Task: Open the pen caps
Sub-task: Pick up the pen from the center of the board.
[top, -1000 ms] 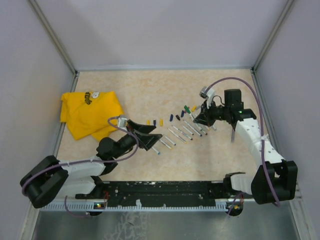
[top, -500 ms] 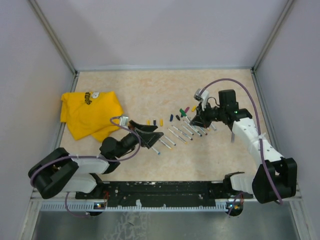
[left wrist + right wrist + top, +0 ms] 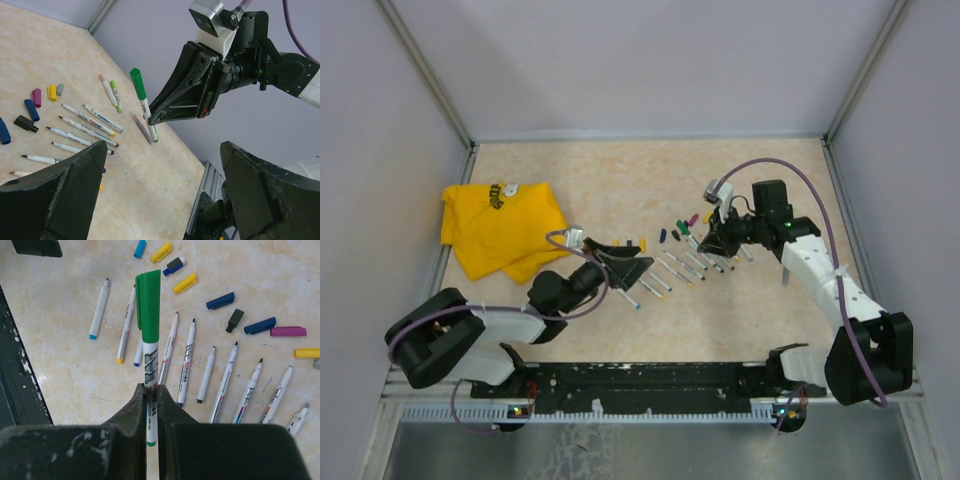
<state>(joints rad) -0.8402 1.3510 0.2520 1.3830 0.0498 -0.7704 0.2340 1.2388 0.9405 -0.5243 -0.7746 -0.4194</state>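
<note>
My right gripper is shut on the white barrel of a pen whose green cap is still on; the pen sticks out past the fingertips, above the table. The left wrist view shows that green-capped pen tilted in the right gripper. My left gripper stands open and empty just left of the pen row, with the bare floor between its fingers. Several uncapped pens lie side by side. Loose pen caps lie beyond them: yellow, blue, black, magenta.
A crumpled yellow cloth lies at the left of the table. A few capped pens lie behind the right gripper. The black rail runs along the near edge, and walls enclose the table.
The left gripper has moved right, closer to the pen row, still open. The right gripper has shifted a little left with the green-capped pen.
</note>
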